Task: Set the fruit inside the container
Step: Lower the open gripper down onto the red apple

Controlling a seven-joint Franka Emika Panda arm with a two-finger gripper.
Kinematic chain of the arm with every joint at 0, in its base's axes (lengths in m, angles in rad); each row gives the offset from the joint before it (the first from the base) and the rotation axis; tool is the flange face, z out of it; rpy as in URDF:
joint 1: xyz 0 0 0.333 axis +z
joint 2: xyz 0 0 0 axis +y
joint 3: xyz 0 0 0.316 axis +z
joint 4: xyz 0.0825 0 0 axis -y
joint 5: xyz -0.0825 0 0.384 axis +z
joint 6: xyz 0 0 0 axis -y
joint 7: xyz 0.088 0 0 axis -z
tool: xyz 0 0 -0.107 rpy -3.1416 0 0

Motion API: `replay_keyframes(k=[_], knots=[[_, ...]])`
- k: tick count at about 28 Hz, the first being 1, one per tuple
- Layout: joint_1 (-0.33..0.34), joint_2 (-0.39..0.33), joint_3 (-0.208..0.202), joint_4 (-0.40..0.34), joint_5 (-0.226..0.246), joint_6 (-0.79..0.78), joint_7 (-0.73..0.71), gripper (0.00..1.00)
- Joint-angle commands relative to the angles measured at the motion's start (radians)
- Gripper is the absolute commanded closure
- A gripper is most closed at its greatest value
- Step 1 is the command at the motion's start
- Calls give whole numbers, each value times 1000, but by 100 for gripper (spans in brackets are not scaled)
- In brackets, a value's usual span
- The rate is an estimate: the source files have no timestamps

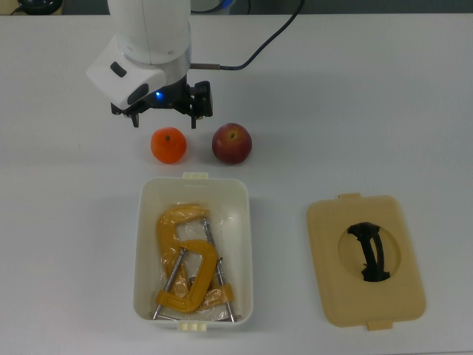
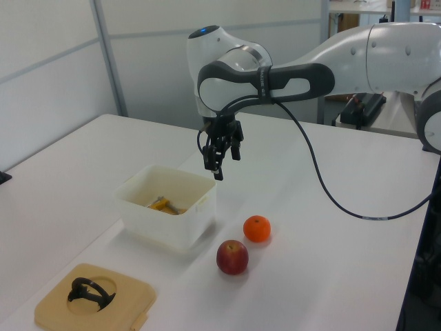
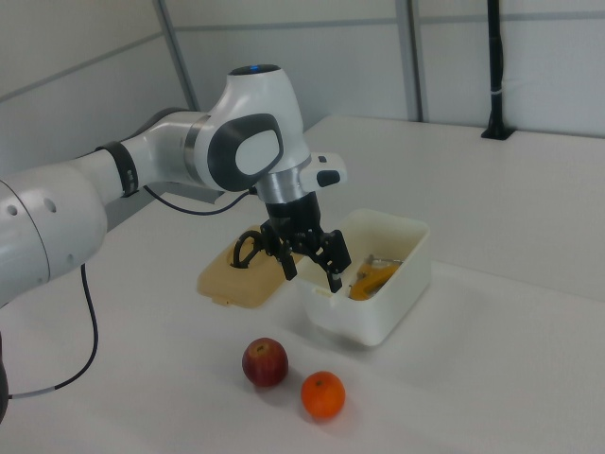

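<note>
Gripper [image 3: 312, 268] pointing down, fingers spread, seemingly empty | hovering above orange [image 3: 322, 394] and apple [image 3: 266, 361] | container [image 3: 402, 284] nearby

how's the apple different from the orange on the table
The apple is dark red with a yellowish stem dip; the orange is bright orange all over. The apple looks slightly larger than the orange. In the top view the orange lies almost under the hand, and the apple sits further to the top view's right. Both are round, rest on the white table and are outside the container.
</note>
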Motion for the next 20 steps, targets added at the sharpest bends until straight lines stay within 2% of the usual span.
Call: replay_keyframes(k=[1,7,13,20], knots=[[3,-37,4,-13,-4,-97,-17,0],[8,-82,4,-90,-6,-75,-20,0],[45,-97,5,-159,-6,-21,-22,0],[121,-160,4,-349,-9,135,-17,0]])
